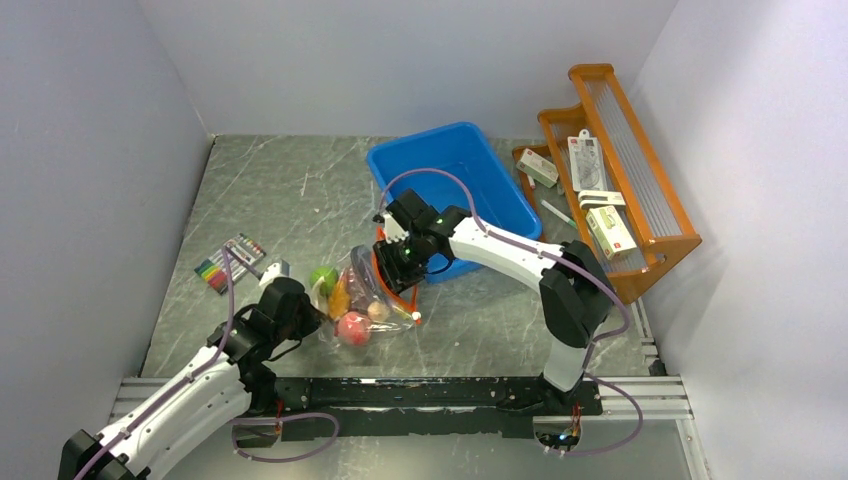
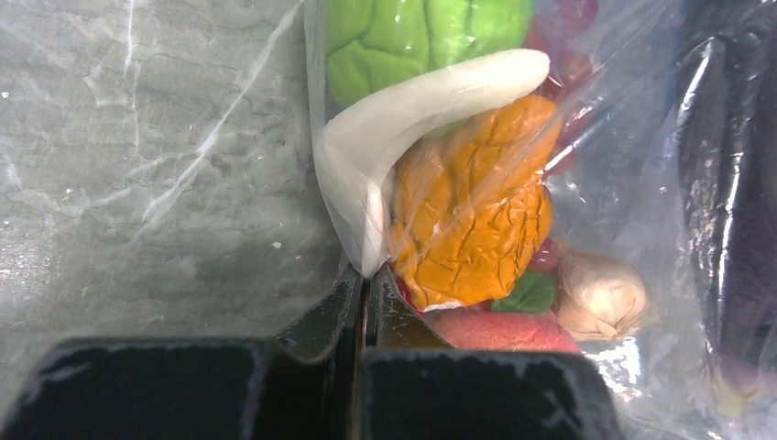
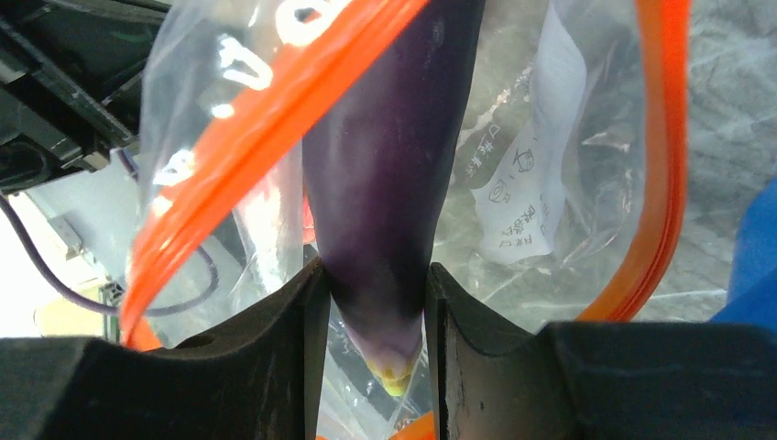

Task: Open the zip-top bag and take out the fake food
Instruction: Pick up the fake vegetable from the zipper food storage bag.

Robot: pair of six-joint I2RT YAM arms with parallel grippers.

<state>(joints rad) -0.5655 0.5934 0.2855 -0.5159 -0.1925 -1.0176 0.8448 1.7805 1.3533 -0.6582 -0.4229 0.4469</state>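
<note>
– Purple, glossy hard plastic: our right gripper [image 3: 376, 284] is clamped on the narrow tip of the smooth, tapered purple eggplant [image 3: 385, 165]. The eggplant runs between the two parted sides of the red-orange zip strip [image 3: 266, 128].

– And where do we have the bag itself?

– The clear, crinkly zip-top bag [image 1: 372, 285] lies on the grey marbled table [image 1: 280, 200] between our arms, its mouth just beside the blue plastic bin [image 1: 450, 165]. Our left gripper [image 2: 365, 286] has its jaws pressed together on the thin film at the bag's edge, right by a white curved piece [image 2: 403, 119].

– What could go wrong for us?

– The eggplant is slick and narrows toward our jaws, so we judge a hard pull could squeeze it out of the pinch. Its wider body might also snag on the zip strip. Our left pinch holds only a sliver of slippery film. If that lets go, the whole bag would likely drag along instead of giving the eggplant up.

– And the rest of the fake food?

– It is packed against the film: a wrinkled orange piece [image 2: 476, 211], a knobbly green ball [image 2: 412, 37], a pink-red peach [image 2: 504, 332] and a beige bulb [image 2: 600, 293]. They are mostly rounded, so we expect them to roll out if the bag tips.
</note>
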